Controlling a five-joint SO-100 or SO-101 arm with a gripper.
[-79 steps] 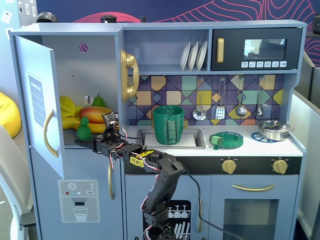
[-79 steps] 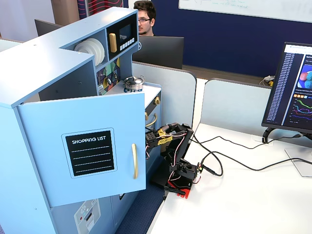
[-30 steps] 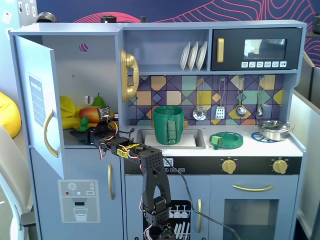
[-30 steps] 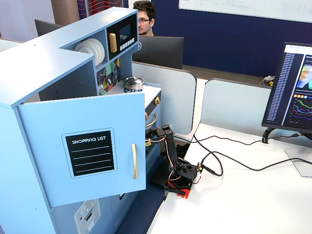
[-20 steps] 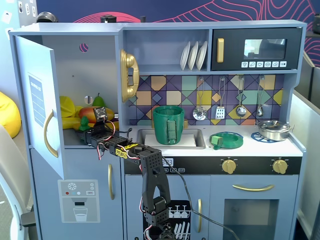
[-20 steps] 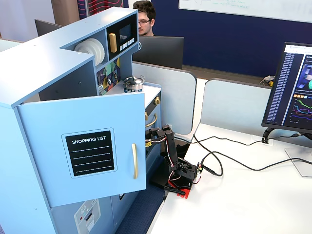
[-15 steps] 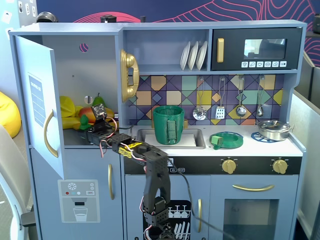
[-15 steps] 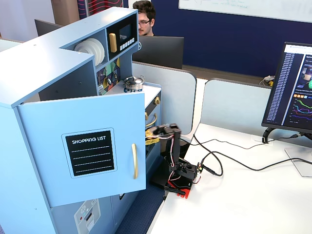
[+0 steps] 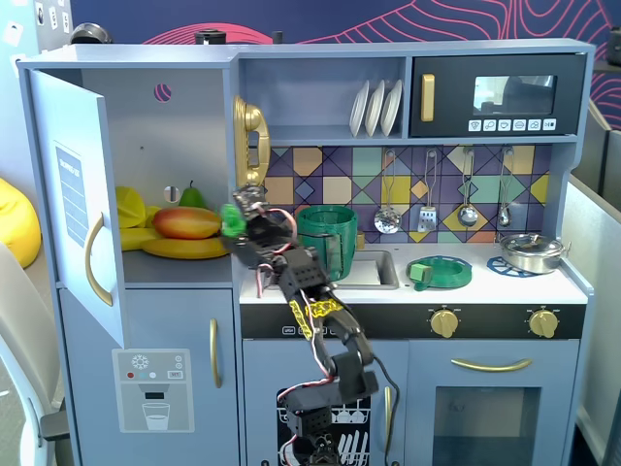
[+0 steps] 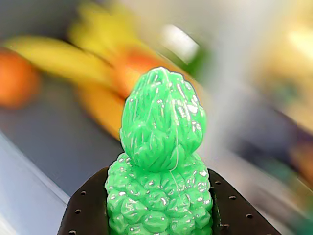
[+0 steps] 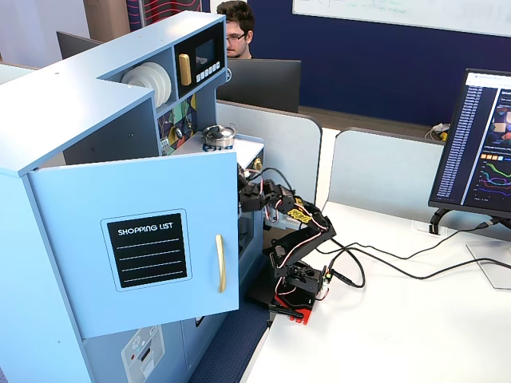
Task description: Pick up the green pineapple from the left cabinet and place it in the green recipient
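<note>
The green pineapple [image 9: 230, 219] is small, bright green and bumpy. My gripper [image 9: 239, 216] is shut on it, just in front of the right edge of the left cabinet [image 9: 184, 146] opening. The cabinet door [image 9: 73, 194] hangs open to the left. In the wrist view the pineapple [image 10: 161, 161] stands crown up between my two black fingers [image 10: 85, 215], and my gripper [image 10: 159, 218] clamps its body. The dark green recipient [image 9: 327, 236] stands in the sink, right of the gripper. In a fixed view from the side the open door [image 11: 136, 239] hides the pineapple.
A mango [image 9: 186, 222], bananas [image 9: 184, 248] and a dark green pear [image 9: 192, 197] lie in the cabinet. A gold phone [image 9: 250, 141] hangs above the gripper. A flat green dish [image 9: 441, 272] and a steel pot [image 9: 532, 250] sit on the counter. The arm [image 11: 295, 231] stands on a white desk.
</note>
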